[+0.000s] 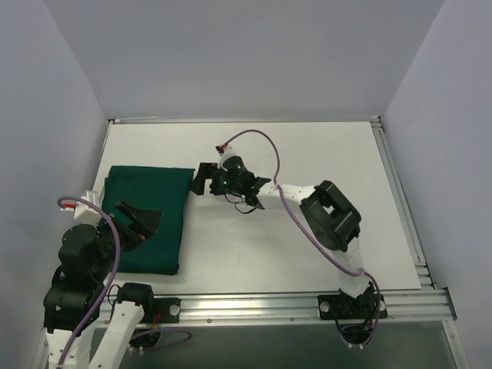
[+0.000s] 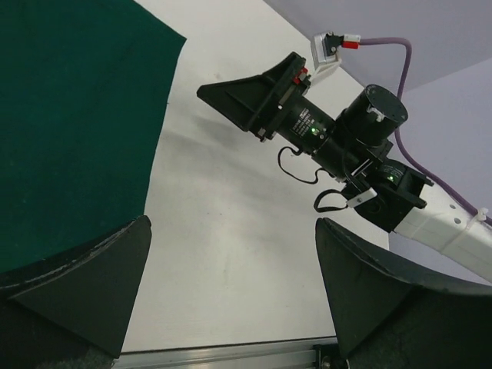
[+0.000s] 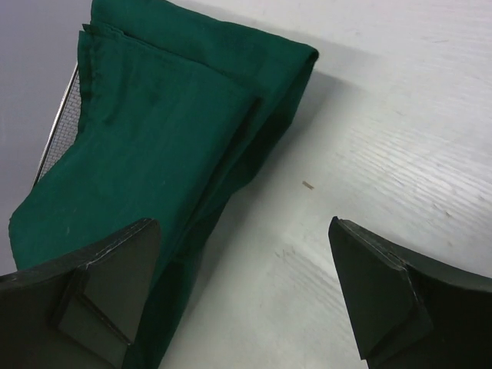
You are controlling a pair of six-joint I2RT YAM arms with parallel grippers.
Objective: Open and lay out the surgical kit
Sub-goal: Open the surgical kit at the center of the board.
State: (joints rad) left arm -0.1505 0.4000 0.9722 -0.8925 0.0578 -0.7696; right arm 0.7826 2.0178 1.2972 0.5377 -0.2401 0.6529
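Observation:
The surgical kit lies as a folded dark green drape bundle (image 1: 150, 200) on the left of the white table. In the right wrist view the drape (image 3: 146, 131) shows layered folds, and a strip of silver wire-mesh tray (image 3: 60, 134) peeks out at its far side. Scissors, forceps and tweezers are hidden. My left gripper (image 1: 141, 217) hovers open over the bundle's near half; in its own view the left gripper (image 2: 232, 223) frames bare table beside the drape (image 2: 69, 123). Beside the bundle's far right corner my right gripper (image 1: 201, 178) is open and holds nothing, as the right gripper (image 3: 244, 224) also shows.
The white table (image 1: 323, 161) is ringed by aluminium rails, one along the near edge (image 1: 307, 304) and one on the right (image 1: 400, 200). Grey walls close in the left, back and right. The right arm's elbow (image 1: 332, 215) stands over the table's middle right.

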